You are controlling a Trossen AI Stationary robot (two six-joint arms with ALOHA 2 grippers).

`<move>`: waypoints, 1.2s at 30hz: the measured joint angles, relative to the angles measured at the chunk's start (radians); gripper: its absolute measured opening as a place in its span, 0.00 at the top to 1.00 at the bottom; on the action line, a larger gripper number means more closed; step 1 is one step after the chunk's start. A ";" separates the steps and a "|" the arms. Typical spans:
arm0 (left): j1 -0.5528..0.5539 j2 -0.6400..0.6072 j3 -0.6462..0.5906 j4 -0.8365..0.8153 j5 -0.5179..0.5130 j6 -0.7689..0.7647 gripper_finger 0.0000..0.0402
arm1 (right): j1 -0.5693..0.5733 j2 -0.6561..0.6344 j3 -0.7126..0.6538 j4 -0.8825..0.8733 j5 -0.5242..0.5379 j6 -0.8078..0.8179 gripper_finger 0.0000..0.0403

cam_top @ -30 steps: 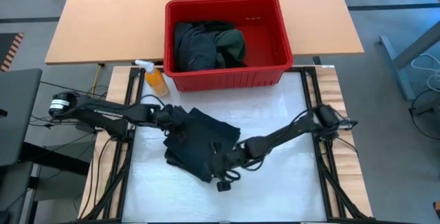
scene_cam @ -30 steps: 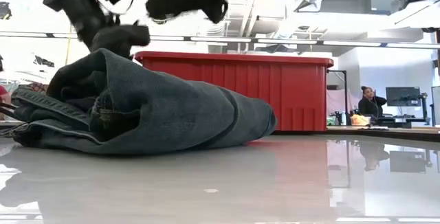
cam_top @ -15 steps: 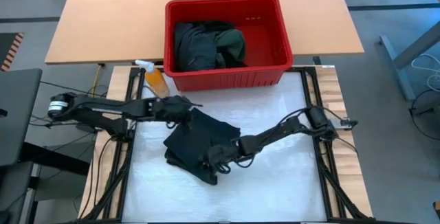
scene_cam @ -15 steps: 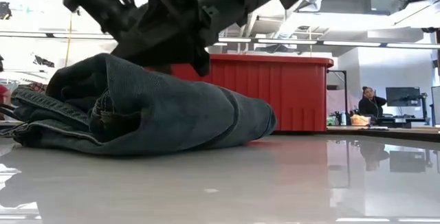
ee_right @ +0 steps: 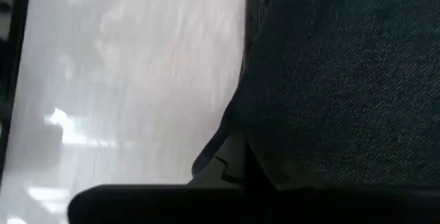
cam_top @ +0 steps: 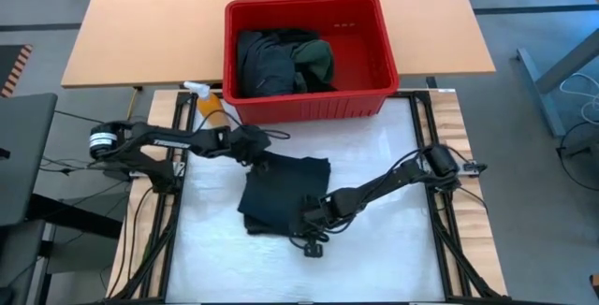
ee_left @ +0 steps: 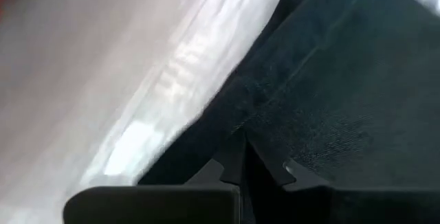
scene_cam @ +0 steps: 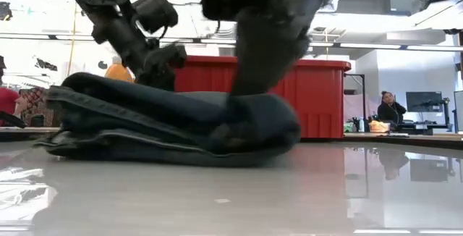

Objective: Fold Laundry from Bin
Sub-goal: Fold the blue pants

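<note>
Fingers clenched on both arms — left fingers (cam_top: 251,143) at upper-left corner of the folded dark garment (cam_top: 285,193), right fingers (cam_top: 312,219) at its lower-right edge, mid-table (cam_top: 393,155); remaining laundry (cam_top: 281,62) sat in red bin (cam_top: 374,52), frame top.

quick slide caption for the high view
Both grippers, left and right, shut at the folded dark garment; red bin behind.

You have a white-topped work table (cam_top: 374,239) with wooden side strips. On it lies one folded dark garment (cam_top: 281,193), left of centre, flat on the white surface. Behind sits a tan wooden table (cam_top: 150,24) carrying the red bin (cam_top: 379,57). The orange spray bottle (cam_top: 211,107) seems to stand at the bin's left front corner.
</note>
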 joint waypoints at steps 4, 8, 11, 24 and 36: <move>0.002 -0.102 0.030 -0.007 0.013 0.005 1.00 | 0.001 -0.076 -0.002 -0.031 -0.004 -0.017 0.93; -0.002 -0.232 0.039 -0.021 0.021 -0.005 1.00 | -0.004 -0.174 -0.002 -0.042 0.001 -0.028 0.94; -0.036 -0.328 0.026 -0.039 0.057 -0.018 1.00 | -0.010 -0.236 -0.029 -0.027 0.089 -0.013 0.95; -0.554 -0.393 -0.331 0.225 -0.227 -0.438 1.00 | -0.152 -0.387 -0.500 0.399 0.276 0.420 0.95; -0.680 -0.366 -0.465 0.281 -0.398 -0.685 1.00 | -0.179 -0.346 -0.595 0.429 0.356 0.500 0.95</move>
